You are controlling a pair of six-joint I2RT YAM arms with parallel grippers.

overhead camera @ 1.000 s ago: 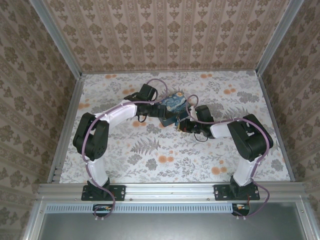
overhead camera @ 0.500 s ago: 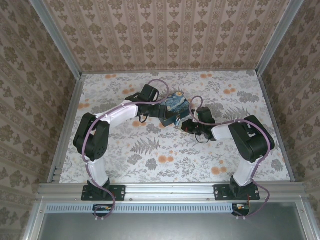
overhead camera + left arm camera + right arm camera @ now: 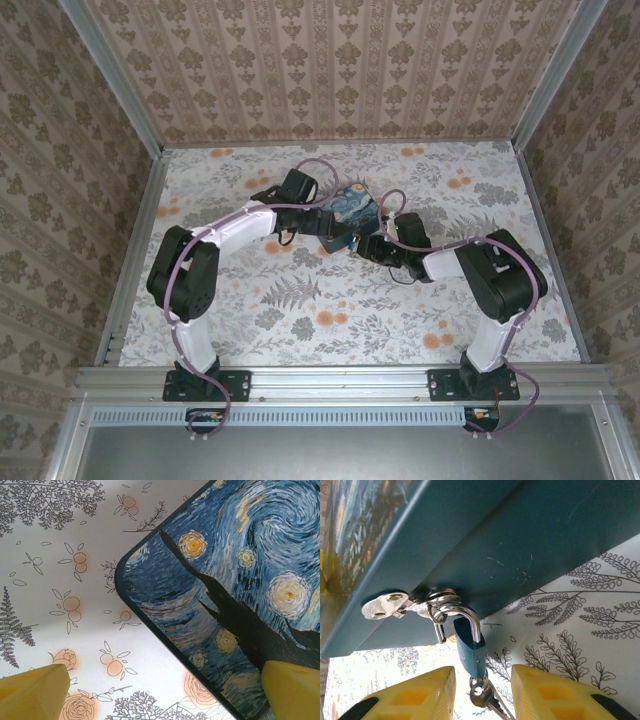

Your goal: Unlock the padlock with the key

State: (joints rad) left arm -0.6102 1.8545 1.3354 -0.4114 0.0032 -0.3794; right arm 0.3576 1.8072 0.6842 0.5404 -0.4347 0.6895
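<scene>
Right wrist view puts the right pincer (image 3: 482, 692) parted, its two yellow fingers (image 3: 410, 695) a moderate gap apart and clamped on nothing. Just above that gap hangs the padlock (image 3: 471, 650), a small teal body whose lower end dips between the fingers, closer to the one on the picture's left; I cannot tell whether it touches that one. A key (image 3: 484, 699) on a small ring sits at the padlock's lower end, right between the fingers, and whether it is in the keyhole I cannot tell. The silver shackle (image 3: 465, 614) hooks through the loop of a metal hasp (image 3: 382, 605) fixed to the dark teal side wall of the box (image 3: 530, 535), which rests on the floral surface (image 3: 590, 615). Left wrist view has the left pincer (image 3: 162, 692) spread wide, one yellow fingertip (image 3: 32, 692) over the surface and the other at the painted lid, with the box's rounded corner between them. Top external view shows both pincers at the box, the left at its left side and the right at its near right corner.
</scene>
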